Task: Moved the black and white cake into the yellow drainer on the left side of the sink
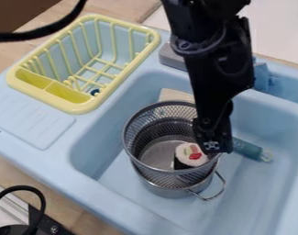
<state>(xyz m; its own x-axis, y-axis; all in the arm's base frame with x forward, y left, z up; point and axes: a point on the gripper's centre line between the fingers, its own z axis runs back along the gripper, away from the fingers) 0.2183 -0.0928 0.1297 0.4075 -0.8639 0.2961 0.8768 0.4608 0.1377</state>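
Your gripper (213,145) is black, the sink (84,186) light blue, the drainer (82,109) yellow, the basket (137,149) grey in a mesh pattern; you see the cake (189,156) black and white, marked red and green.

No readable text, labels, brands, numbers or signs.

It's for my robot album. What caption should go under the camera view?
The gripper hangs by the black and white cake in the mesh basket, with the yellow drainer waiting nearby.
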